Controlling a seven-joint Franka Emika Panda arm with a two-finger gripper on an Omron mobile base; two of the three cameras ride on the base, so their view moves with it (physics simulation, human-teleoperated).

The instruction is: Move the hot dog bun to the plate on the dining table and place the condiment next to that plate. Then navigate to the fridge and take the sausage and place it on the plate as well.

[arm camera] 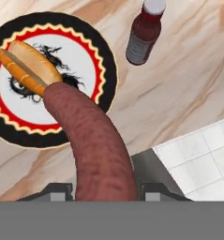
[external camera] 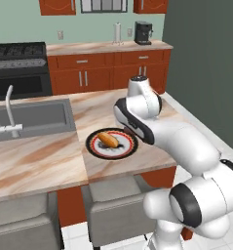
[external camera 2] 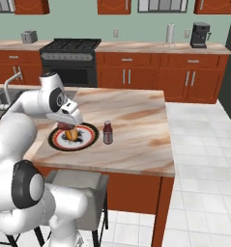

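the gripper [arm camera: 104, 192] is closed on the sausage [arm camera: 92, 145]; in the hand view the dark reddish-brown link rises from between the two finger tips [arm camera: 57, 191] and fills the gap between them, so the jaws stand only as wide as the link. the sausage hangs above the plate [arm camera: 101, 56], its free end pointing toward the hot dog bun [arm camera: 29, 65]. whether that end touches the bun or the plate cannot be told.

the hot dog bun lies on the white centre of the plate, over the dark pattern. in the left base view it sits left of centre on the plate [external camera: 96, 146], with the arm's forearm crossing over the plate's right rim.

the plate rests on the dining table [external camera 2: 136, 120], near the table's front edge. the condiment [external camera 2: 107, 132] stands upright on the table top just beside the plate, clear of its rim.

in the right base view the hand is low over the plate [external camera 2: 90, 137], and the sausage [external camera 2: 68, 128] shows beneath it.

a grey sink [external camera: 35, 119] with a white tap [external camera: 10, 114] is set into the table, left of the plate.
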